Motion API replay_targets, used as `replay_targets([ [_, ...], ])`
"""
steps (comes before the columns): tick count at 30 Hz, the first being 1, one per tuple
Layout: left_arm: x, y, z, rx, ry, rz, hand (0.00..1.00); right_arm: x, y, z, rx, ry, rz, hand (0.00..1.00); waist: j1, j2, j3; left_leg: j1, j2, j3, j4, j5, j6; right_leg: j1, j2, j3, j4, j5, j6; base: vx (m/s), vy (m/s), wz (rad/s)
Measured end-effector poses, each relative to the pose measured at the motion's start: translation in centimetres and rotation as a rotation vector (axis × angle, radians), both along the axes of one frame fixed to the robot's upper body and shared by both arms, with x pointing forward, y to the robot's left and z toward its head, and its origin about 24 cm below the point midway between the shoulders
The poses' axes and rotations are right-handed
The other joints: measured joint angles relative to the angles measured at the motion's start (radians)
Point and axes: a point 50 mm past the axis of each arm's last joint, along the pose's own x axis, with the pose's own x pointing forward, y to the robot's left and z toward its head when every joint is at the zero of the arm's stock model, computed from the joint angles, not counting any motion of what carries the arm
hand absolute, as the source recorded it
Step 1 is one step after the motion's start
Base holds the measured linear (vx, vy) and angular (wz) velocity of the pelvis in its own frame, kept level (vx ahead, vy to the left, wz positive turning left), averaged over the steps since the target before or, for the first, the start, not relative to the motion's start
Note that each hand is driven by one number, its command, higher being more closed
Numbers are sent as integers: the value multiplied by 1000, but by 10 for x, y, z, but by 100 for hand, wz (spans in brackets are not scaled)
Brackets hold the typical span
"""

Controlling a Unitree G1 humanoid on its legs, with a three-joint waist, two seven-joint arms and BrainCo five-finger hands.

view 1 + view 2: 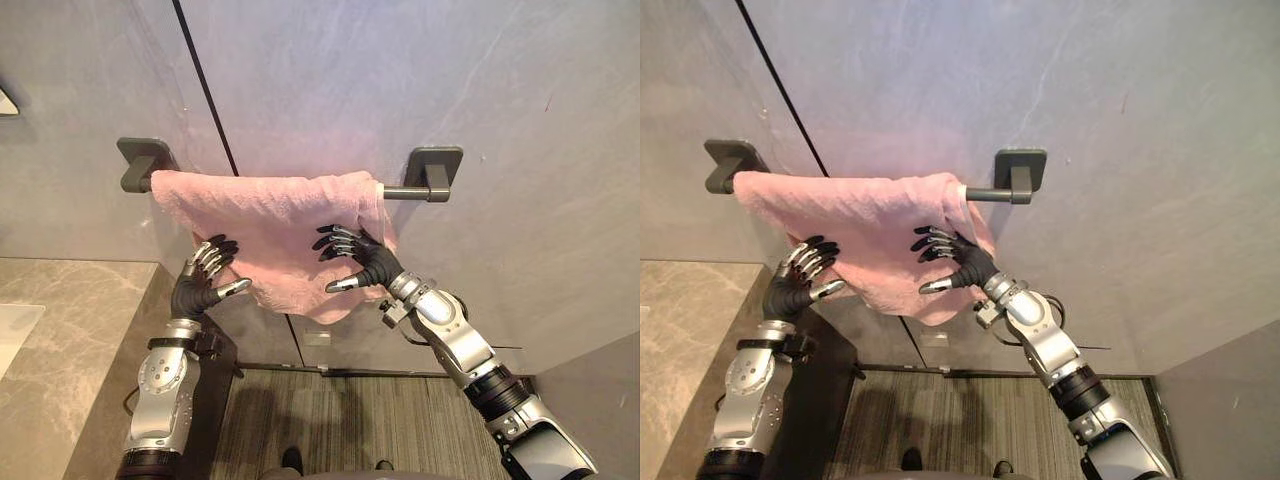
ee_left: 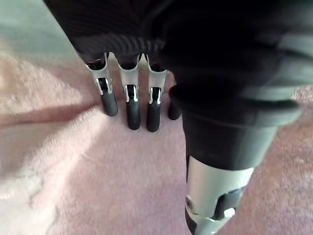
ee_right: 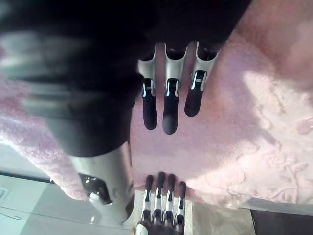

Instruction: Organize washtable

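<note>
Towel, pink, hangs bunched over a wall rail between two dark brackets, above and right of the marble worktop; the cloth hides most of the rail. Left hand is at the towel's lower left edge, fingers straight and close together, thumb apart, gripping nothing. Right hand lies on the towel's right half, fingers spread and lightly bent, tips against the cloth, none closed round it.

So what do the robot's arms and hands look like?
The left arm and right arm are silver-grey rounded segments with black bands at the joints. The left hand and right hand have dark ribbed covers and silver fingers with dark tips.
</note>
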Motion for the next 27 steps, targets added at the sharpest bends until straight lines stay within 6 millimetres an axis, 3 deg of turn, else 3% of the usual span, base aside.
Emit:
replay_targets([
  [10, -6, 28, -6, 26, 34, 154, 0, -2, -17, -5, 69, 25, -80, 0, 1, -17, 2, 4, 2, 2, 0, 0, 0, 2, 2, 3, 2, 0, 0, 0, 0, 0],
  [19, -12, 40, -11, -21, 36, 243, 0, -7, -33, -2, 170, 25, -149, 0, -2, -29, 8, 10, -2, 4, 0, 0, 0, 2, -2, 5, 5, 0, 1, 0, 0, 0],
  [27, -15, 41, -14, -51, 36, 276, 0, -11, -29, 6, 249, 7, -141, 0, -23, -28, 9, 11, -3, 4, 0, -1, 0, 2, -2, 6, 3, 0, 1, 0, 0, 0],
])
